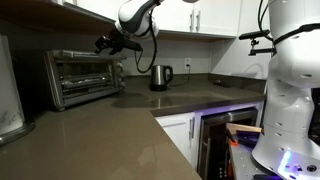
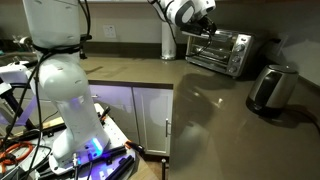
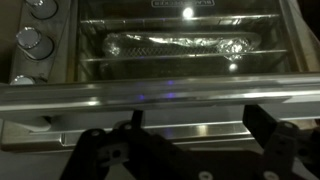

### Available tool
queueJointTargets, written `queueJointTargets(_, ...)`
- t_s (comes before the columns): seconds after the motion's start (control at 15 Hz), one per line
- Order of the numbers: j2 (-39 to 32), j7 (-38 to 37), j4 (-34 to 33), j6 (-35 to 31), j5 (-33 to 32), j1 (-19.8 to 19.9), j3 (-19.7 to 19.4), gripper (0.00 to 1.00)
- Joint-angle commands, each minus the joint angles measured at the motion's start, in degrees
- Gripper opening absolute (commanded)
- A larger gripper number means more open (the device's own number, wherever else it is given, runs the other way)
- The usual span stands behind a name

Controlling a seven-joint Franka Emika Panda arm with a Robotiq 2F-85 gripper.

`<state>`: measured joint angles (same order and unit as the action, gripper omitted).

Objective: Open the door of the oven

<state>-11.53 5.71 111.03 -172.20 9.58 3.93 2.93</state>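
Hovering with jaws spread and nothing held, the gripper (image 3: 192, 122) sat just short of the handle (image 3: 160, 97), whose bar ran side to side, along the line between both fingers (image 3: 126, 135). Beyond, the door (image 3: 200, 25) looked shut, a foil bundle (image 3: 180, 47) behind its glass; the oven (image 1: 82, 76) stood at the back of the counter (image 1: 100, 130).

I'm watching the counter (image 1: 100, 130) from two different ends: both exterior views are looking wide and from well back across it, sharing the oven (image 1: 85, 75) and kettle (image 1: 160, 77). My wrist view is sitting close, facing the door (image 3: 180, 60).
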Motion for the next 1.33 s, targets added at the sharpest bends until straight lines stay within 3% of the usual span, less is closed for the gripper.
queueJointTargets(0.0, 3.2, -10.2, 4.9, 1.4, -8.7, -5.5, -6.0, 1.00)
queueJointTargets(0.33, 4.1, -22.5, 6.3, 3.2, -19.9, -11.6, -12.0, 1.00)
queueJointTargets(0.67, 5.9, -31.0, 7.1, 5.7, -27.4, -15.3, -15.1, 1.00)
queueJointTargets(1.27, 12.5, -35.3, 13.3, 8.4, -27.5, -17.0, -14.0, 1.00)
